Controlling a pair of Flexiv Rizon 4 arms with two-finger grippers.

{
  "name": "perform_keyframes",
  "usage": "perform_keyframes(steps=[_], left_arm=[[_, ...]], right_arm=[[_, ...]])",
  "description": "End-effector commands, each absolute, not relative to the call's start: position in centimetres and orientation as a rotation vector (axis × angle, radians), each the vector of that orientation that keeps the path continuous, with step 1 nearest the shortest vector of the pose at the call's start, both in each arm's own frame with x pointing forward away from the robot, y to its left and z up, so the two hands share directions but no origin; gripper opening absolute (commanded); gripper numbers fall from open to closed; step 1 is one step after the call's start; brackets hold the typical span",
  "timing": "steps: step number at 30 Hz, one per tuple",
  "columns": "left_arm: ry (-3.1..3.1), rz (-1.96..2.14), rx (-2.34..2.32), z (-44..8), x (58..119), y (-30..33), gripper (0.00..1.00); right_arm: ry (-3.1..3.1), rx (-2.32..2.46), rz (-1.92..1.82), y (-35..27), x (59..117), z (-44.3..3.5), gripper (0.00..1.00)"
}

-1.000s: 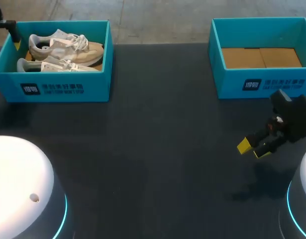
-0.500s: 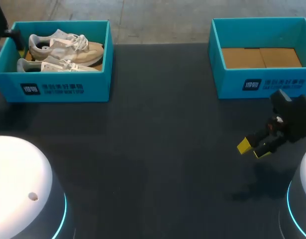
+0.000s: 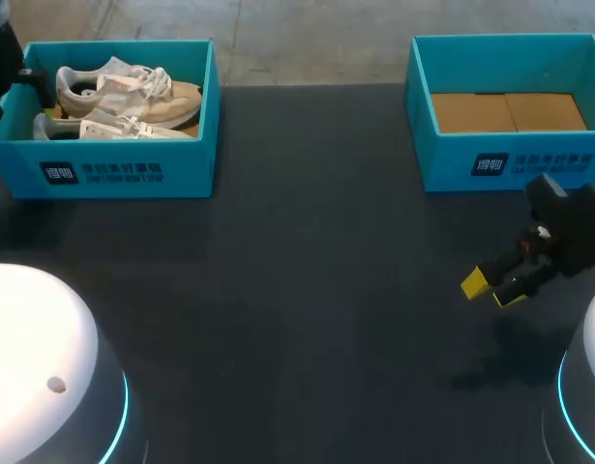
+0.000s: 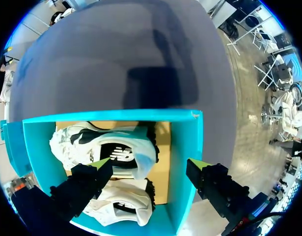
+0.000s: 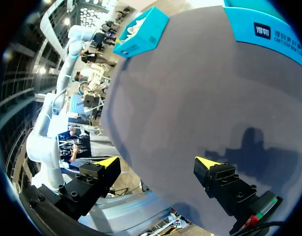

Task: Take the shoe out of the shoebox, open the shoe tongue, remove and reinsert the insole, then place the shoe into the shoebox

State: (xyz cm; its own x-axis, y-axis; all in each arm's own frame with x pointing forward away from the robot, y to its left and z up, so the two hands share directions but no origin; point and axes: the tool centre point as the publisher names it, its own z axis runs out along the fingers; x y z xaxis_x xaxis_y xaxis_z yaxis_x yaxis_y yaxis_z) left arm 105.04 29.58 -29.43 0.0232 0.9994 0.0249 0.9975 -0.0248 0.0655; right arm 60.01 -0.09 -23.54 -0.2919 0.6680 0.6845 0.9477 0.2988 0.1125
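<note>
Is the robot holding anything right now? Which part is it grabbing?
Nothing is held. The left tool is open above the shoes in the box. The right tool is open over the table.

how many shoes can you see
2. Both lie in the left shoebox: a far shoe and a near shoe, side by side. The right shoebox holds none.

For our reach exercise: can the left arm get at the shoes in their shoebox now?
Probably yes: the left end effector hangs open above the lidless shoebox, shoes exposed; one finger sits outside its wall.
</note>
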Motion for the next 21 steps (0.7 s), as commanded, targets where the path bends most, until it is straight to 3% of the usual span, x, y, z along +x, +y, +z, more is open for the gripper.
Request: perform_keyframes(steps=[1, 18, 21], left_arm=[[2.178, 0.085, 2.235, -29.9, 106.0, 29.5, 1.00], [2.177, 0.051, 2.254, -32.2, 106.3, 29.0, 0.97], [2.178, 0.053, 2.257, -32.4, 106.3, 29.0, 0.89]], right_arm=[[-2.051, -1.436, -0.702, -0.1, 59.9, -23.5, 1.00], [-2.051, -1.436, -0.702, -0.1, 59.9, -23.5, 1.00], [-2.051, -1.436, -0.702, -0.1, 59.9, -23.5, 1.00]])
